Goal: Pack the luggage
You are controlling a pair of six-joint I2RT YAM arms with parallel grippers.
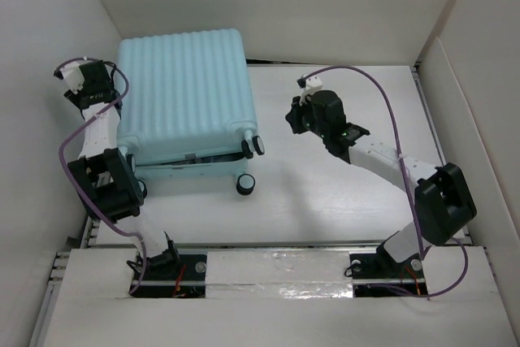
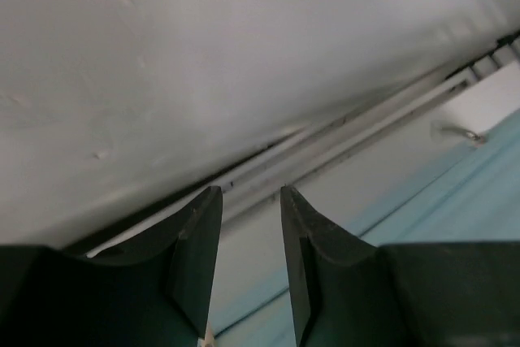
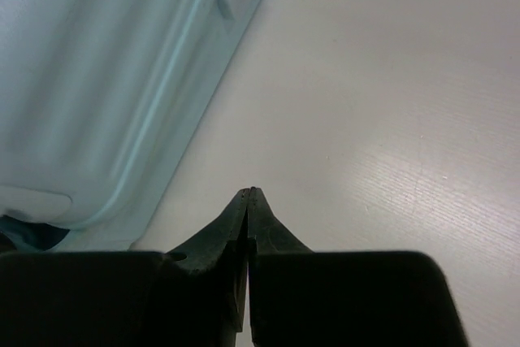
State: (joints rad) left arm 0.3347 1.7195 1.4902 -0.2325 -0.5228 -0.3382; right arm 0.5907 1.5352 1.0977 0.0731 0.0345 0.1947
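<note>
Currently, the left gripper [image 2: 250,191] is holding its jaws narrowly parted, with nothing sitting between them. Outward from those jaws, the suitcase [image 1: 183,91] is lying just beside them on their right, and they are hovering by the middle of its left side. Whether the fingers are touching the shell cannot be told.

The right gripper [image 3: 249,193] is pressing its jaws fully together on nothing. Outward to their left, a strip of bare table [image 1: 341,193] is separating them from the right side of the suitcase, close to the wheels [image 1: 260,145].

The suitcase is resting flat at the far left of the table, one shell lying on the other, with a dark seam showing along its near edge. Its long axis appears to be running from the near, wheeled end away toward the far wall.

The left arm is therefore standing nearer. By this reading, any move on the seam or the top shell is calling for the right arm to travel leftward first.
</note>
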